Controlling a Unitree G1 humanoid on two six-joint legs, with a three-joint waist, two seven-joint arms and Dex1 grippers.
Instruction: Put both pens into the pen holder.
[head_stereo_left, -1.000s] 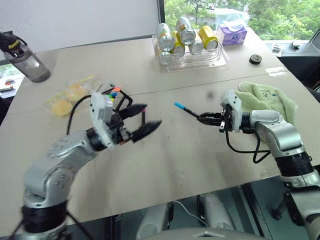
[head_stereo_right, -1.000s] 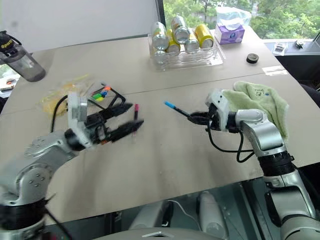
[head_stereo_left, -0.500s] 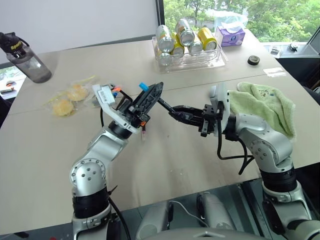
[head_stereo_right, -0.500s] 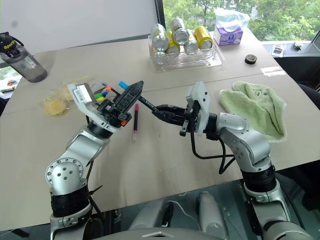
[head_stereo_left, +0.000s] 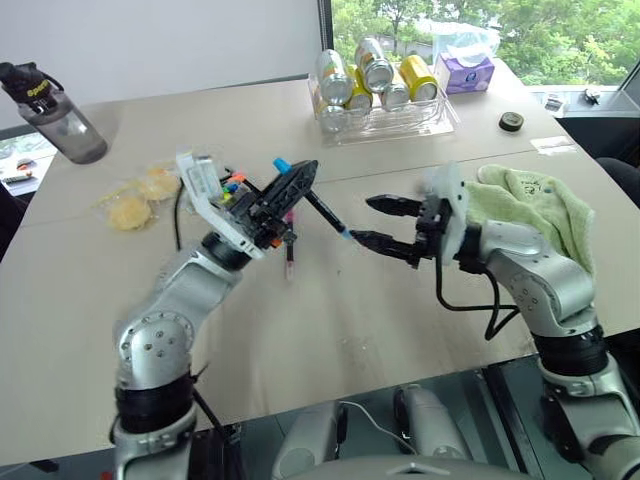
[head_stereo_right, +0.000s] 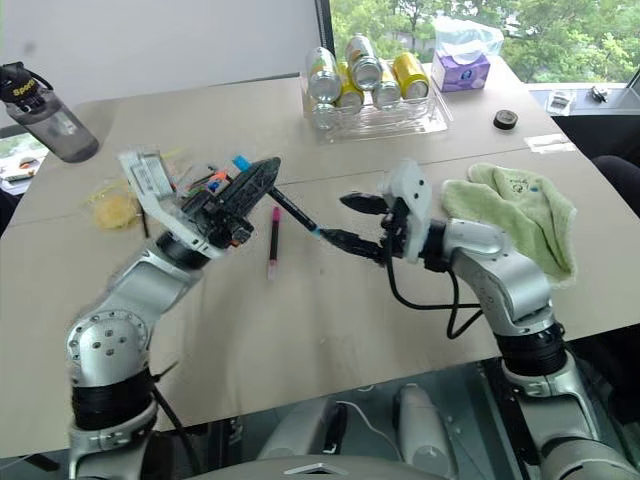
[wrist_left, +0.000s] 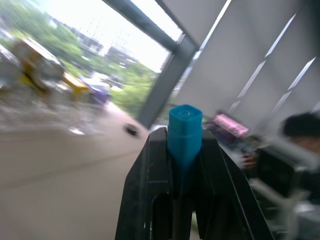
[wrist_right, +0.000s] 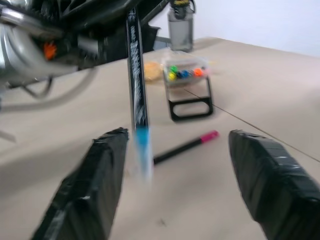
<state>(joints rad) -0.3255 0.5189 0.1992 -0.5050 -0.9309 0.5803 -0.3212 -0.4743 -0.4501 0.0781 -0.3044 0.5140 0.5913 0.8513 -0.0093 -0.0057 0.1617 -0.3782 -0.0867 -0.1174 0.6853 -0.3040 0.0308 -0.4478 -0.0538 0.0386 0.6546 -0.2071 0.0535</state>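
Two pens must go into the holder, and the step in hand is the passing of the blue pen (head_stereo_left: 312, 204) from one arm to the other. From the left: the pen holder (wrist_right: 187, 75) stands on the table (head_stereo_left: 400, 290) just behind the left gripper (head_stereo_left: 290, 188), with green, blue and orange marker tips showing in it. That gripper's fingers are closed on the upper part of the blue pen, whose light blue cap sticks out above them. To do this well, I think the left arm should hold firmly, turn the pen upright and lower it into the holder. The black pen (head_stereo_right: 272, 240) with pink ends lies flat on the table below. The right gripper (head_stereo_left: 392, 224) has its fingers spread wide, empty, the pen's lower end just beside them.
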